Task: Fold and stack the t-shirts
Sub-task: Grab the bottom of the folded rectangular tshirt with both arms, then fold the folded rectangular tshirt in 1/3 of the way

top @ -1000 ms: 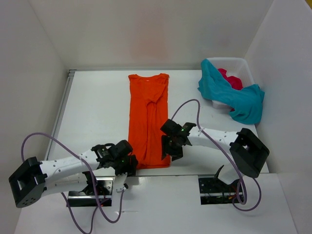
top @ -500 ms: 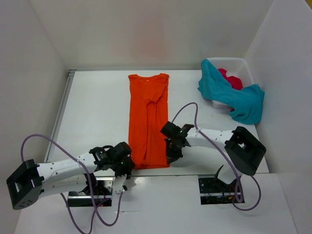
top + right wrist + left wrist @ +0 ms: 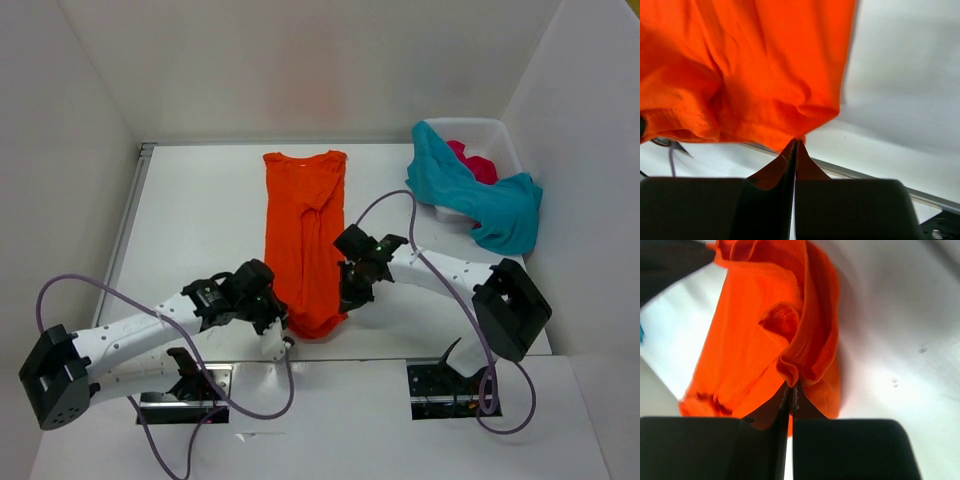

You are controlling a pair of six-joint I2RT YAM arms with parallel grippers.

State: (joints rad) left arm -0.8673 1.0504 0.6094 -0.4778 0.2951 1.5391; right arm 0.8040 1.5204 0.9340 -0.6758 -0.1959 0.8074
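Three shirts in total and none of them is finished yet, I'd say. The orange shirt [image 3: 305, 230] is the only one being worked on. It lies as a long narrow strip well to the left of the basket [image 3: 497, 128], with its sides tucked in. So my guess is the lengthwise folds are done and the crosswise fold is the step in hand. The teal shirt [image 3: 480, 205] is draped over the basket's near rim and spills down onto the table [image 3: 200, 220]. The pink shirt [image 3: 472, 160] sits bunched inside the basket behind it. Neither looks folded and there's no stack anywhere, so most of the job is left. As for the grip, the left gripper [image 3: 281, 328] has its fingers [image 3: 850, 450] pressed tight together on the left corner of the orange hem, and the cloth bunches up right at the tips. The right gripper [image 3: 345, 298] is clamped the same way on the right corner, with only a thin edge of fabric caught. That end looks raised off the table and sags a bit between the two.
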